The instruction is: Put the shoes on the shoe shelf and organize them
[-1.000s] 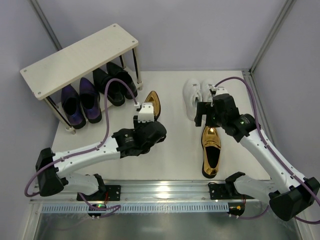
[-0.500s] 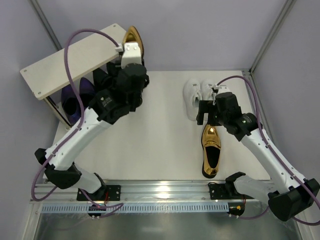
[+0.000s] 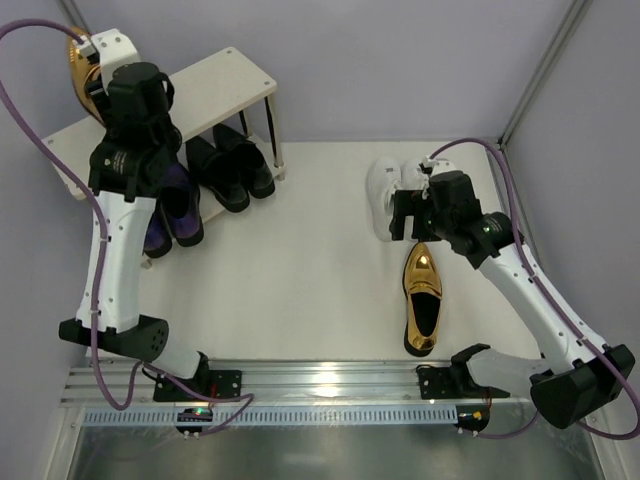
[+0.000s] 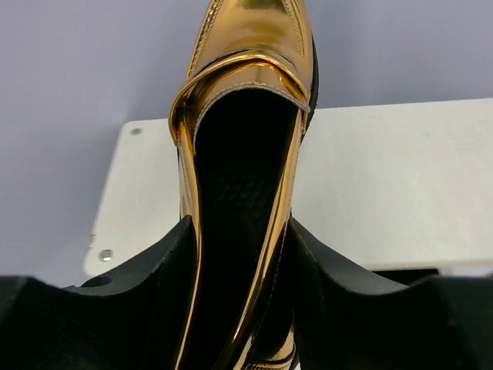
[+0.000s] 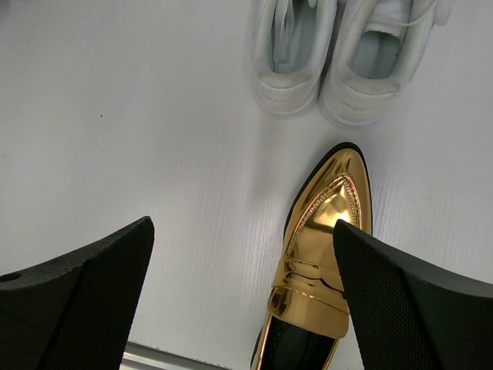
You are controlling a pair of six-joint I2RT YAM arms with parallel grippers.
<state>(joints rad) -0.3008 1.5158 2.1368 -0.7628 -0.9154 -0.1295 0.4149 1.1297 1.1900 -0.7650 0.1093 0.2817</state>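
My left gripper (image 3: 92,62) is shut on a gold loafer (image 3: 77,52), held in the air over the left end of the shoe shelf (image 3: 205,95). In the left wrist view the loafer (image 4: 248,108) sits heel-first between the black fingers (image 4: 150,274), toe pointing away over the pale top board (image 4: 400,177). Purple shoes (image 3: 183,210) and black shoes (image 3: 230,168) stand on the lower tier. The other gold loafer (image 3: 423,295) lies on the floor, toe towards the white sneakers (image 3: 388,190). My right gripper (image 3: 415,218) hangs open above that toe (image 5: 323,223), holding nothing.
Grey walls close the cell at the back and both sides. The left arm's purple cable (image 3: 25,35) loops high beside the left wall. A metal rail (image 3: 320,385) with both arm bases runs along the near edge.
The left arm has carried the gold loafer up from the floor and then leftwards, from the shelf's right end to its left end. The right arm has barely shifted.
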